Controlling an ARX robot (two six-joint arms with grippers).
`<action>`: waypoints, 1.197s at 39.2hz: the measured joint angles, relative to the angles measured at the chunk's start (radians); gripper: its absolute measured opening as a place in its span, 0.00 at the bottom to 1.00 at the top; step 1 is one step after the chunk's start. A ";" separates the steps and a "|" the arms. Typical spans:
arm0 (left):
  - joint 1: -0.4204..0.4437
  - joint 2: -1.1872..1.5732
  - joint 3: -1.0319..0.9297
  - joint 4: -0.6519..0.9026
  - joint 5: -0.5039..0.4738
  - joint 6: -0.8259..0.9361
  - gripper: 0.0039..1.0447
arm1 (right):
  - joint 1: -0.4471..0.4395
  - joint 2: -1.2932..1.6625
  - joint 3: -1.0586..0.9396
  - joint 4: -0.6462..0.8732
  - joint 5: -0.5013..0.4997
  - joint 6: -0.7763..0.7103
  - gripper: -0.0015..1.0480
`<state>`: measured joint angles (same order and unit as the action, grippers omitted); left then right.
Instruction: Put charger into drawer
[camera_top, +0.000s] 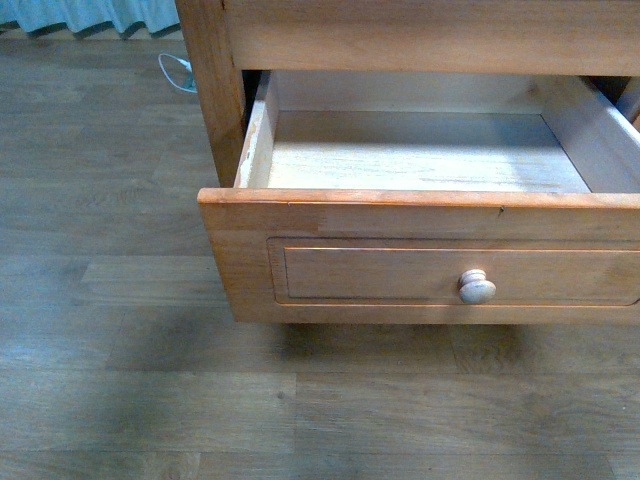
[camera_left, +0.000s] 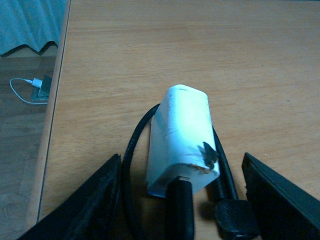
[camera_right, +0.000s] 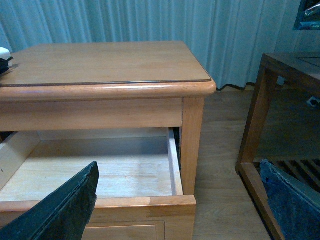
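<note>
We find the charger (camera_left: 182, 140) lying on the wooden cabinet top (camera_left: 150, 50), not in the drawer (camera_top: 420, 215). Seen from the left wrist, it sits between the fingers of our left gripper (camera_left: 180, 165), which are spread wide and touch neither side of it. A black cable (camera_left: 132, 150) loops around the white block and plugs into its near end. The drawer stands pulled out beneath the cabinet top, its pale wooden inside bare and its round knob (camera_top: 477, 286) facing us. Our right gripper (camera_right: 179, 164) hangs in front of the open drawer with its fingers wide apart, holding nothing. A thin white cable (camera_left: 22, 92) lies on the floor (camera_top: 120, 380) beyond the cabinet, and a darker side table (camera_right: 280, 100) stands near the cabinet, beside it
</note>
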<state>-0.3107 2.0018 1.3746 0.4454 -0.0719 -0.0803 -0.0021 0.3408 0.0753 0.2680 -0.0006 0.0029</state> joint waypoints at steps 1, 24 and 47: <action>0.000 -0.001 -0.001 -0.001 0.000 0.000 0.64 | 0.000 0.000 0.000 0.000 0.000 0.000 0.91; -0.016 -0.203 -0.191 0.005 0.050 -0.012 0.26 | 0.000 0.000 0.000 0.000 0.000 0.000 0.91; -0.130 -0.482 -0.391 -0.245 0.254 0.032 0.28 | 0.000 0.000 0.000 0.000 0.000 0.000 0.91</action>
<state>-0.4404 1.5200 0.9836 0.2001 0.1818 -0.0479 -0.0021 0.3408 0.0753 0.2680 -0.0006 0.0029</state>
